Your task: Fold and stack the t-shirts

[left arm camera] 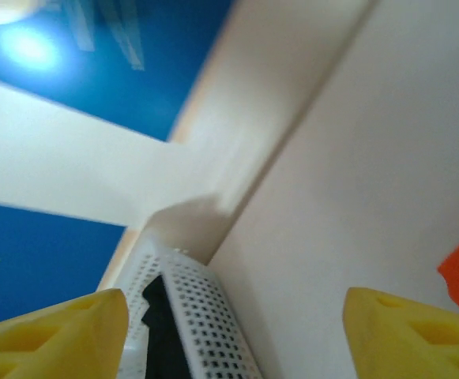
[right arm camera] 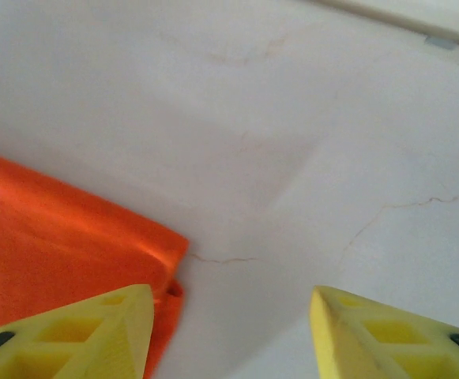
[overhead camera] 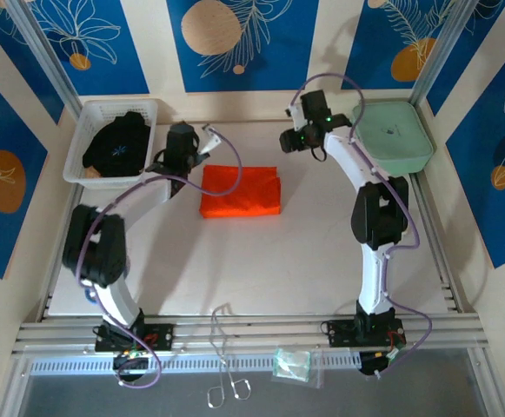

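Far-left corner of the tabletop (overhead camera: 261, 261): a white basket (overhead camera: 80, 148) holding the black garment (overhead camera: 122, 146), bunched. Just right of it we see the left gripper (overhead camera: 207, 139), jaws apart, gripping nothing. The orange t-shirt (overhead camera: 241, 192) lies folded in a rectangle mid-table, nearer the far edge, the left gripper off its far-left corner. The right gripper (overhead camera: 287, 142) sits off its far-right corner, jaws apart over bare surface. A green case (overhead camera: 393, 135) sits in the far-right corner. Open surface runs from the shirt's near edge to the tabletop's near edge.

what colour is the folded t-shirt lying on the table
The folded fabric t-shirt is plain bright orange, clearest in the top external view.
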`<state>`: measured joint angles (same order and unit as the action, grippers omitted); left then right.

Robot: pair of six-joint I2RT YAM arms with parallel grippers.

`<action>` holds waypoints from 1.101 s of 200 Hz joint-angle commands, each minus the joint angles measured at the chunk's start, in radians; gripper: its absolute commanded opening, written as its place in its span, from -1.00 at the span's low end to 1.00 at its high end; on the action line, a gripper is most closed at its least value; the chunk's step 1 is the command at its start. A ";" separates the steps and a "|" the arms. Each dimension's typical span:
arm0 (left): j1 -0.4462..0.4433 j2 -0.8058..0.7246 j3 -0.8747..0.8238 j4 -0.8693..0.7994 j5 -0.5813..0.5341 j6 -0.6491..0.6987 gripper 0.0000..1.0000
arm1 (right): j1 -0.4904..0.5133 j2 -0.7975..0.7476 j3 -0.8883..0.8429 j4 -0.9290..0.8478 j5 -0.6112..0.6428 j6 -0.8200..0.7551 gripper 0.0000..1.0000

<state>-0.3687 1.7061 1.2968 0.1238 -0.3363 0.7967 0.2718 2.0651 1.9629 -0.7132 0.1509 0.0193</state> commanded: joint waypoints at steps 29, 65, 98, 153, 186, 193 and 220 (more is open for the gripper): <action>0.006 -0.122 0.312 -0.749 0.190 -0.631 0.55 | 0.053 -0.187 -0.186 -0.240 -0.166 0.292 0.16; -0.006 -0.051 0.326 -0.991 0.372 -0.820 0.58 | 0.106 -0.211 -0.330 -0.140 -0.184 0.417 0.22; -0.010 -0.019 0.190 -0.925 0.360 -0.968 0.59 | 0.127 -0.142 -0.342 -0.108 -0.144 0.486 0.24; -0.010 0.113 0.150 -0.804 0.376 -1.039 0.51 | 0.129 -0.049 -0.380 0.001 -0.148 0.537 0.23; -0.010 0.194 0.156 -0.746 0.393 -1.064 0.38 | 0.124 0.001 -0.376 0.022 -0.153 0.544 0.14; -0.010 0.213 0.162 -0.743 0.393 -1.065 0.32 | 0.122 0.010 -0.378 0.026 -0.155 0.547 0.12; -0.010 0.287 0.185 -0.749 0.390 -1.068 0.03 | 0.119 0.032 -0.395 0.043 -0.166 0.550 0.04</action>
<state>-0.3752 1.9324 1.4548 -0.6323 0.0345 -0.2573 0.3969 2.0789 1.5932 -0.6914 0.0158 0.5503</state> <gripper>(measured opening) 0.566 0.535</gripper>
